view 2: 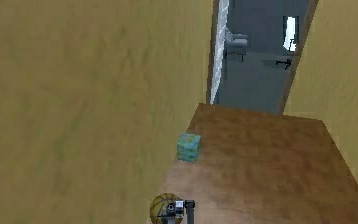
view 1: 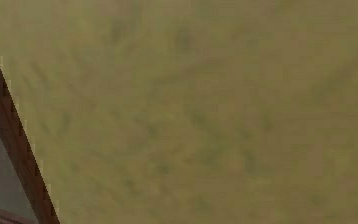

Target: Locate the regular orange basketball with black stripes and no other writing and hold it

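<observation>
i see the gripper (view 2: 179,209) at the arm side view's bottom edge, a round orange-brown ball (view 2: 160,206) at its far end; i cannot tell whether it grips it. a small teal box (view 2: 190,146) lies on the wooden floor (view 2: 277,170) beside the yellow wall (view 2: 87,100).

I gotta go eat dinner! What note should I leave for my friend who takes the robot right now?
Tool: at the arm side view's bottom edge, by a round brownish-orange thing; cannot tell whether it holds it.
Things: that round thing may be the basketball, stripes too small to tell. A teal box lies on the brown floor farther out.
Done: a likely ball is at the tool.
Left: confirm it is the basketball and that it is held.
</observation>
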Available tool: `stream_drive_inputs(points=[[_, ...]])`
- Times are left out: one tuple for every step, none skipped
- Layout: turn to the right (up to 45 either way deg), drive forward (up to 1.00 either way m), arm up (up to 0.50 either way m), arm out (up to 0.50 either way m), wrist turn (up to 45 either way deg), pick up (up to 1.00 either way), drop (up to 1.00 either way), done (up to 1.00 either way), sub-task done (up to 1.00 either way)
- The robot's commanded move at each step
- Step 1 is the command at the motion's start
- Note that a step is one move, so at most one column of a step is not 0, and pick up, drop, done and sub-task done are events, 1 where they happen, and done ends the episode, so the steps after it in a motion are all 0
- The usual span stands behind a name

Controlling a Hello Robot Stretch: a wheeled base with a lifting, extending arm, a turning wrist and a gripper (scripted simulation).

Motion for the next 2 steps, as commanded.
stream_drive_inputs(points=[[0.0, 0.00, 0.00, 0.00, 45.0, 0.00, 0.00, 0.00, 0.00], [0.0, 0.00, 0.00, 0.00, 45.0, 0.00, 0.00, 0.00, 0.00]])
